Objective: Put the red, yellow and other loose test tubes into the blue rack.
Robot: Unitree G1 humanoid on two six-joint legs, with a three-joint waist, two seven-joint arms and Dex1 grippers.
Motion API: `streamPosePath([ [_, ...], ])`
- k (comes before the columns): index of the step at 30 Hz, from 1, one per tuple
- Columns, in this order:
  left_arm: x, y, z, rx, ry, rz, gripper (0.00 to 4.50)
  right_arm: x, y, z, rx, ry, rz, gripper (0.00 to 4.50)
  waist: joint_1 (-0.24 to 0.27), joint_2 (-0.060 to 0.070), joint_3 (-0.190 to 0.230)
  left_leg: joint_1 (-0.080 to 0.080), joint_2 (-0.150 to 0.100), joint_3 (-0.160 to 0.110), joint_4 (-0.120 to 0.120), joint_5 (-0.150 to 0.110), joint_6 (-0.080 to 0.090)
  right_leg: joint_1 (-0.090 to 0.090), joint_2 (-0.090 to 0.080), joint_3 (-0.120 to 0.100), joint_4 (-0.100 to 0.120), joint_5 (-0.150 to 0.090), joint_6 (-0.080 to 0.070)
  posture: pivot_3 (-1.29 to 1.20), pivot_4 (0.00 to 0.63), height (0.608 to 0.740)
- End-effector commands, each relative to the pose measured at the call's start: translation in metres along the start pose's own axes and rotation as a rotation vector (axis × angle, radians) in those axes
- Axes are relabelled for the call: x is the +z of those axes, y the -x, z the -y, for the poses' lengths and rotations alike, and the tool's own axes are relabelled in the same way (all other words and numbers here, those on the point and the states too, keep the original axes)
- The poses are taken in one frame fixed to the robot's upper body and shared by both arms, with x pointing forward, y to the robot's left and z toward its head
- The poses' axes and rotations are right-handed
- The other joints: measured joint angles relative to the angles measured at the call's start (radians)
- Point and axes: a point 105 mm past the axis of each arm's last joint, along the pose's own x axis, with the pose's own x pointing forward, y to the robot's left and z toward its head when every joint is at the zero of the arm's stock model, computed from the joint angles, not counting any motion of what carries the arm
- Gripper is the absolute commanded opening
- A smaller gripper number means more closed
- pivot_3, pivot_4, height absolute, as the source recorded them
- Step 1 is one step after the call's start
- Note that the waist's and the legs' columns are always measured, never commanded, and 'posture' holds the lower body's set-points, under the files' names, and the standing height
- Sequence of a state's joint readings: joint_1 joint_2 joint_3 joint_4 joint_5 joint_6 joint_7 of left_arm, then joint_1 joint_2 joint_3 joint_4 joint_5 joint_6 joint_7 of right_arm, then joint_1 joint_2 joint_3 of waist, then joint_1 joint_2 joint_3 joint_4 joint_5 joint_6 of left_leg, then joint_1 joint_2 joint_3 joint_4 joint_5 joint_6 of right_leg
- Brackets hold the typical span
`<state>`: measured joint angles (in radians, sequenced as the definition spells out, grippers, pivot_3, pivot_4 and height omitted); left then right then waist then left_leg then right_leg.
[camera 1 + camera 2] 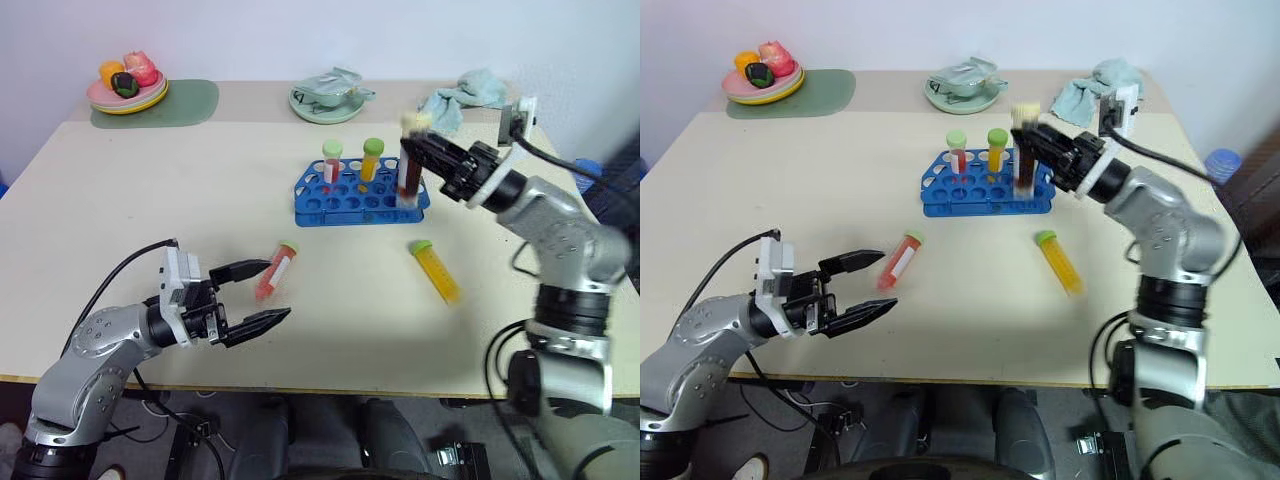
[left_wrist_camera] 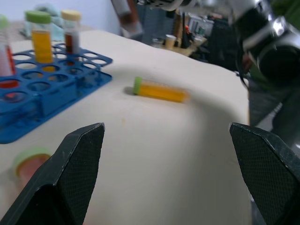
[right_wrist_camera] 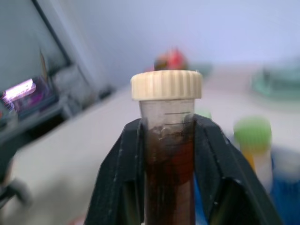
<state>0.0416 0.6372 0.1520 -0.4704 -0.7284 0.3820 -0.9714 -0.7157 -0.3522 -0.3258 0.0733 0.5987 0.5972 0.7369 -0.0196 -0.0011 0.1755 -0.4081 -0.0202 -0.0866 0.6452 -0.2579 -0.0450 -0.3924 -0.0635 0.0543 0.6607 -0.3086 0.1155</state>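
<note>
Brown tube (image 3: 168,154) upright, cap up, pinched by right gripper (image 1: 415,160); left gripper (image 1: 255,292) spread.

Head stereo pair looks down over table (image 1: 150,180); wrist cams close, both see blue rack (image 2: 28,93)

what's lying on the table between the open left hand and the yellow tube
The red tube lies there, just off the left hand fingertips. Beyond it is bare tabletop up to the yellow tube, as the left eye view shows.
</note>
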Motion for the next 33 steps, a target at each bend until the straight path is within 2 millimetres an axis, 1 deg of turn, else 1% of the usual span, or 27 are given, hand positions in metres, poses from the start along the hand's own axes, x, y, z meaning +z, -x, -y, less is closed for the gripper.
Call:
streamPosePath([
  [1, 0.009, 0.006, -0.007, 0.056, -0.041, 0.021, 4.37, 0.004, -0.003, 0.031, -0.229, 0.232, 0.185, 0.80, 0.000, 0.000, 0.000, 0.000, 0.000, 0.000, 0.000, 0.000, 0.000, -0.001, 0.000, 0.000, 0.001, 0.000, 0.000, 0.00, 0.150, 0.740],
  [3, 0.010, 0.008, -0.009, 0.078, -0.040, 0.026, 4.37, -0.013, -0.004, 0.040, -0.286, 0.316, 0.212, 0.80, 0.000, 0.001, 0.000, 0.000, -0.001, 0.000, 0.000, 0.000, -0.001, -0.001, 0.000, 0.000, 0.001, 0.000, 0.000, 0.00, 0.150, 0.740],
  [6, 0.011, 0.011, -0.010, 0.095, -0.047, 0.022, 4.37, -0.030, -0.006, 0.040, -0.296, 0.382, 0.249, 0.80, -0.005, 0.001, 0.001, 0.000, -0.001, 0.001, -0.001, 0.000, -0.001, -0.002, 0.000, 0.001, 0.002, 0.000, 0.000, 0.00, 0.150, 0.740],
  [9, 0.014, 0.014, -0.010, 0.115, -0.057, 0.017, 4.37, -0.046, -0.003, 0.045, -0.339, 0.374, 0.283, 0.80, -0.023, 0.001, 0.001, 0.000, 0.000, 0.001, -0.001, 0.001, -0.001, -0.002, 0.000, 0.001, 0.003, 0.000, 0.000, 0.00, 0.150, 0.740],
  [13, 0.016, 0.018, -0.010, 0.124, -0.062, 0.005, 4.37, -0.055, -0.002, 0.048, -0.365, 0.349, 0.308, 0.80, -0.030, 0.002, 0.001, 0.001, 0.000, 0.001, -0.001, 0.001, -0.001, -0.002, 0.001, 0.001, 0.004, 0.000, 0.000, 0.00, 0.150, 0.740],
  [17, 0.018, 0.021, -0.010, 0.131, -0.067, -0.006, 4.37, -0.065, -0.005, 0.043, -0.347, 0.316, 0.316, 0.80, -0.039, 0.002, 0.001, 0.001, 0.000, 0.000, -0.001, 0.001, -0.002, -0.002, 0.001, 0.001, 0.005, 0.000, 0.000, 0.00, 0.150, 0.740],
  [21, 0.018, 0.023, -0.010, 0.136, -0.065, -0.007, 4.37, -0.079, -0.001, 0.043, -0.369, 0.298, 0.300, 0.80, -0.047, 0.001, 0.000, 0.004, 0.000, 0.000, -0.001, 0.001, -0.002, 0.001, 0.001, 0.001, 0.004, 0.000, 0.000, 0.00, 0.150, 0.740],
  [24, 0.017, 0.025, -0.009, 0.135, -0.064, -0.017, 4.37, -0.085, -0.002, 0.041, -0.372, 0.293, 0.292, 0.80, -0.050, 0.000, 0.000, 0.008, 0.000, 0.000, -0.002, 0.001, -0.001, 0.004, 0.001, 0.001, 0.004, 0.000, -0.001, 0.00, 0.150, 0.740],
  [28, 0.019, 0.028, -0.010, 0.140, -0.073, -0.025, 4.37, -0.091, -0.003, 0.038, -0.368, 0.297, 0.275, 0.80, -0.050, 0.000, 0.000, 0.019, 0.001, 0.000, -0.008, 0.001, -0.001, 0.013, 0.001, 0.003, 0.002, 0.000, -0.001, 0.00, 0.150, 0.740],
  [33, 0.020, 0.028, -0.011, 0.140, -0.076, -0.024, 4.37, -0.100, -0.002, 0.035, -0.348, 0.304, 0.242, 0.80, -0.051, -0.002, -0.001, 0.025, 0.001, 0.000, -0.010, 0.001, -0.001, 0.018, 0.001, 0.004, 0.000, -0.001, -0.002, 0.00, 0.150, 0.740],
])
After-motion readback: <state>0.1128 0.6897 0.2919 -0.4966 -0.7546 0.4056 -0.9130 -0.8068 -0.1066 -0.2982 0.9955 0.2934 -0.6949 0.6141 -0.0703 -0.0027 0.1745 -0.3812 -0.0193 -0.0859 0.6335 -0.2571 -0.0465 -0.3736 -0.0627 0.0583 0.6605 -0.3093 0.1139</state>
